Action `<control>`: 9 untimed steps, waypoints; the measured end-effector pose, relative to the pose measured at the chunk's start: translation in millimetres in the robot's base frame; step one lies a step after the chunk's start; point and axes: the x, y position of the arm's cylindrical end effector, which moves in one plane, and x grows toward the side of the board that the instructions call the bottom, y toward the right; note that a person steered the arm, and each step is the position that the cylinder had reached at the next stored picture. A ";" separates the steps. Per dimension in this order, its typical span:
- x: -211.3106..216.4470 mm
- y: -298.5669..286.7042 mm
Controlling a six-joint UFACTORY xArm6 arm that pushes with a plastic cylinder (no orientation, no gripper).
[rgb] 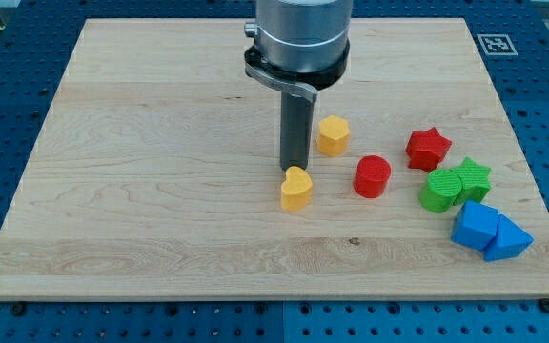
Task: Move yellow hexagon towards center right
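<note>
The yellow hexagon (333, 135) sits on the wooden board (141, 171), right of centre. My tip (294, 169) is down at the board just to the hexagon's lower left, a small gap apart from it. A yellow heart-shaped block (296, 189) lies right below my tip, touching or nearly touching it. The rod hangs from the grey arm body (299, 38) at the view's top.
A red cylinder (373, 176) lies right of the yellow heart. A red star (428, 148), a green cylinder (438, 191), a green star (472, 178), a blue cube (474, 225) and a blue wedge (508, 238) cluster at the view's right.
</note>
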 end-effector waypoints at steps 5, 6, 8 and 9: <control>-22.7 32.6; -10.7 36.0; -35.2 44.5; -37.3 56.2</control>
